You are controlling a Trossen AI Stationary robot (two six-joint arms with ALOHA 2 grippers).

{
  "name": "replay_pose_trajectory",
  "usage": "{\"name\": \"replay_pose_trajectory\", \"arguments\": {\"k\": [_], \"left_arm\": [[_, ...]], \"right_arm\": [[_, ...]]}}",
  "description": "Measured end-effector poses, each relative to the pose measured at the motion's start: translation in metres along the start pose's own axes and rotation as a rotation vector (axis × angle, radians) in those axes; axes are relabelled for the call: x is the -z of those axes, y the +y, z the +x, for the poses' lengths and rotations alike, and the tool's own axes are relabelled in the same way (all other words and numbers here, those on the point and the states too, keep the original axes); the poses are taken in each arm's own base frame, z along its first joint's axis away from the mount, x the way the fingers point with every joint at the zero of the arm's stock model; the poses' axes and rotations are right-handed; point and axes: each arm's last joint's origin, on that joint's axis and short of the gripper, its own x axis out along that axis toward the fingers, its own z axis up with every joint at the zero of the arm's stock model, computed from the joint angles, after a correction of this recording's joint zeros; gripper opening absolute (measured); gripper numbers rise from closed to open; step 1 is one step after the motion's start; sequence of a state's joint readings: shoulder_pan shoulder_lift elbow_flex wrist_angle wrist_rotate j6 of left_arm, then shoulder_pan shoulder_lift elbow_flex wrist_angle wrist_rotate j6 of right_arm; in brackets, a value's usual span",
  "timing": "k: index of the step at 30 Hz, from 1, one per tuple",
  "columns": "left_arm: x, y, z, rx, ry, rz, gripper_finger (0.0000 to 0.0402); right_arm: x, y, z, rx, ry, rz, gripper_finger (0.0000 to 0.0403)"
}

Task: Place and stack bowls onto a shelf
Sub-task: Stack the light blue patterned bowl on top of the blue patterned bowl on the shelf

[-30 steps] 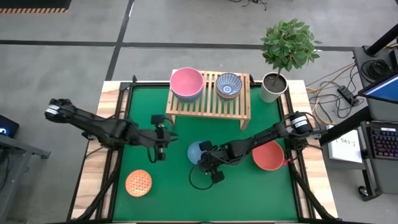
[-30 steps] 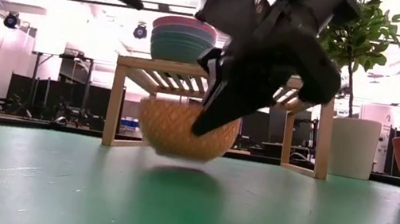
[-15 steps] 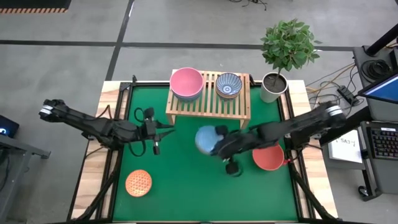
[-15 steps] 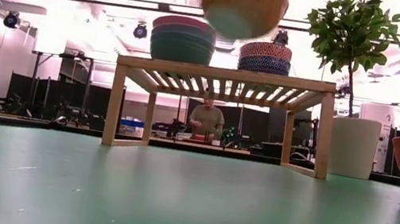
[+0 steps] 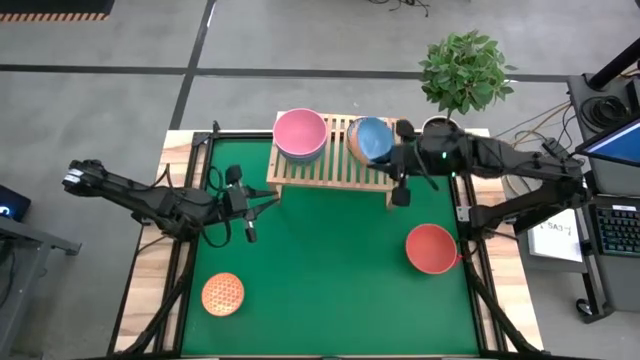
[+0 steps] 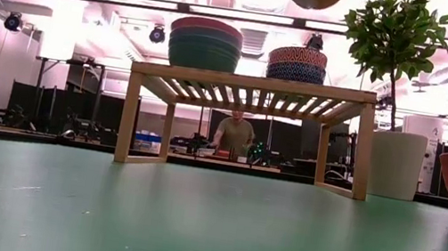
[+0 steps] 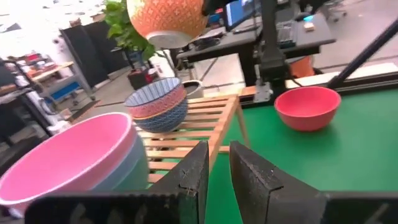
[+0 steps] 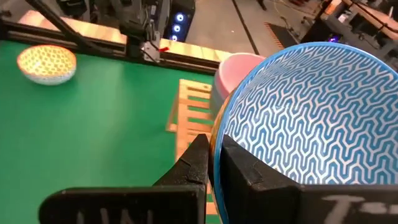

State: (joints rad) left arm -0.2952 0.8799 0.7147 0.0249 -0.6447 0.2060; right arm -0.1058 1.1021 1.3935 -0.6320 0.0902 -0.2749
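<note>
— Start from the left for me. What's on the surface [image 5: 330, 280] there?

— A small orange patterned bowl [image 5: 222, 294] sits alone near the front left corner of the green mat. Above and behind it the left hand [image 5: 247, 205] hangs in the air, fingers [image 7: 249, 180] a narrow slit apart, nothing between them, pointing toward the shelf [image 5: 335, 165].

— And the shelf itself?

— Low wooden rack at the back of the mat. On its left end there's a stack with a pink bowl [image 5: 300, 132] on top. Toward its right end stands a blue-and-orange patterned bowl [image 6: 297, 64].

— Where's the other arm?

— The right hand [image 8: 211, 163] is up over that right end, pinched tight on the rim of a bowl that's orange outside and blue inside [image 5: 372, 138]. It hangs clear above the patterned bowl on the shelf, not touching.

— Anything further right?

— A red bowl [image 5: 432, 249] on the mat, well apart from the shelf, and a potted plant [image 5: 462, 75] at the back right corner.
</note>
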Motion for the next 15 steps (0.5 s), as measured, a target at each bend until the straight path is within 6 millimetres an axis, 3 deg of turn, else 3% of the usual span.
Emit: {"name": "replay_pose_trajectory", "arguments": {"k": [9,15], "left_arm": [[0.005,0.000,0.001,-0.023,0.039,0.040,0.0048],[0.012,0.004,-0.001,-0.179,0.127,0.094,0.0048]], "right_arm": [[-0.016,-0.032,0.024,0.015,0.203,-0.041,0.0013],[-0.024,-0.049,0.035,0.025,0.289,-0.004,0.0013]]}}
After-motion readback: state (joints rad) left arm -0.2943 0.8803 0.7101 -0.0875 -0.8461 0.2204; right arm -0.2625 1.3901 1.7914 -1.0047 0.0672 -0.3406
